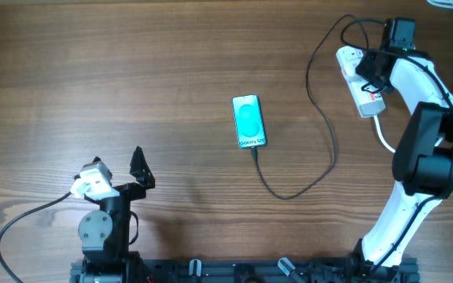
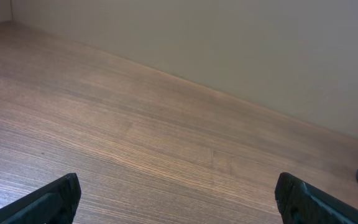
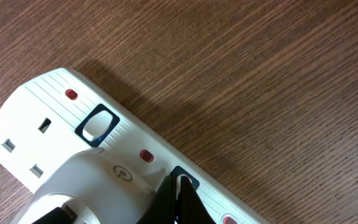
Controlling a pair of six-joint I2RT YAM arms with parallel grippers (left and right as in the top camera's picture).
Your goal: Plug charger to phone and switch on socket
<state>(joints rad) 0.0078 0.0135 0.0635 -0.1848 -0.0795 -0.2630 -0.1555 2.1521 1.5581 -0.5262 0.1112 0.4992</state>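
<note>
Nearest to me, at the near left of the one table (image 1: pixel 171 63), the left gripper (image 2: pixel 179 210) stands with its jaws spread as wide as they go and with nothing between them; its wrist view shows bare wood, a grey wall behind it, and a bit of black cable and two black fingertips (image 2: pixel 51 200) at the picture's edges. Moving out, I count one phone (image 1: pixel 248 120), lying flat near the middle of the table with its cyan screen up and its white edge toward me. One charger (image 1: pixel 333 149) shows: its thin black cable meets the phone's near edge, loops toward me, then swings right and runs away to the far right. There lies the one socket (image 3: pixel 48 99), a white strip set at a slant, with a thick white cord (image 1: pixel 385 134) leaving its nearer end. The right wrist view shows three red marks and two rocker switches (image 3: pixel 96 124) on it, plus one empty three-pin outlet at the strip's end. The charger's white adapter (image 3: pixel 86 186) sits on the strip beside that outlet. The right gripper (image 3: pixel 178 198) has its jaws pressed fully together, gripping nothing, their joined tips resting on the second switch.
</note>
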